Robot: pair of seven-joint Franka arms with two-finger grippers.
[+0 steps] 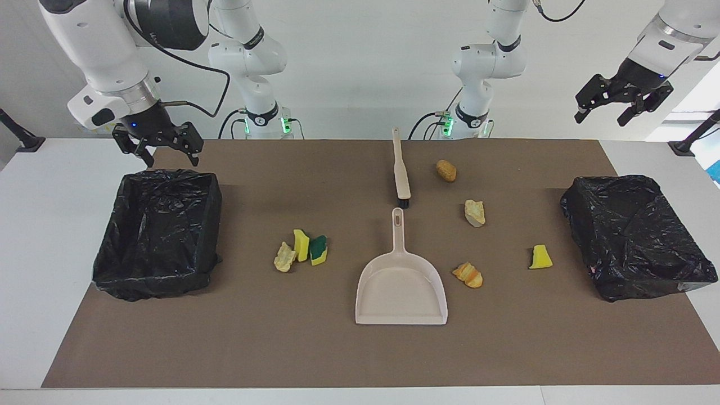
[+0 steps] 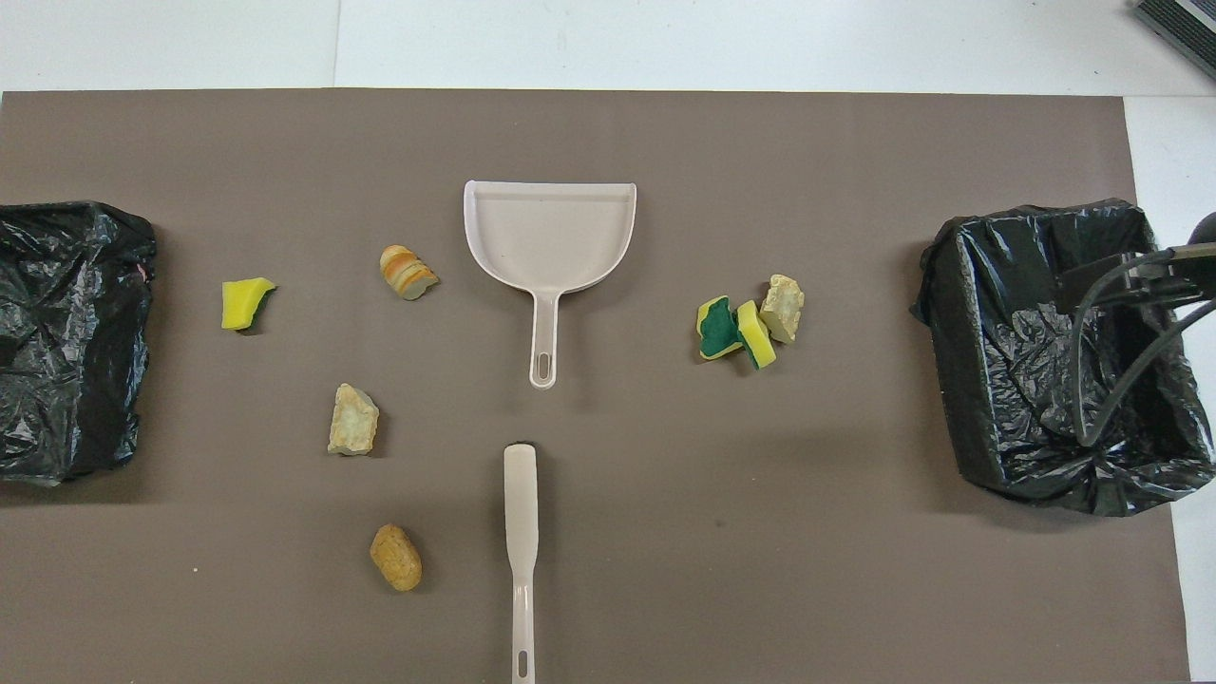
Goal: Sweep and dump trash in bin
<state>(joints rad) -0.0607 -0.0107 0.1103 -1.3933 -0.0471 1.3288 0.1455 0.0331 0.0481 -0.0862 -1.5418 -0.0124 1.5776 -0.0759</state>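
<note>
Trash lying scattered on brown mat (image 1: 337,349): three pieces (image 1: 302,251) clustering toward right arm's end, four (image 1: 474,212) spreading toward left arm's end. Dustpan (image 1: 400,289) and brush (image 1: 400,169) occupying centre. Bins (image 1: 160,233) (image 1: 635,233) flanking at the mat's ends. Left gripper (image 1: 623,107) hanging open, empty; right gripper (image 1: 157,147) hovering over bin rim, open, empty.

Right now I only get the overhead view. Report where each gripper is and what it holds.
Observer: The right gripper hangs open and empty over the bin at the right arm's end.
Operator: Now the left one.
Observer: The left gripper is raised high at the left arm's end, open, holding nothing.
Operator: Confirm the brush is free.
Observer: The brush lies flat, with no gripper near it.
</note>
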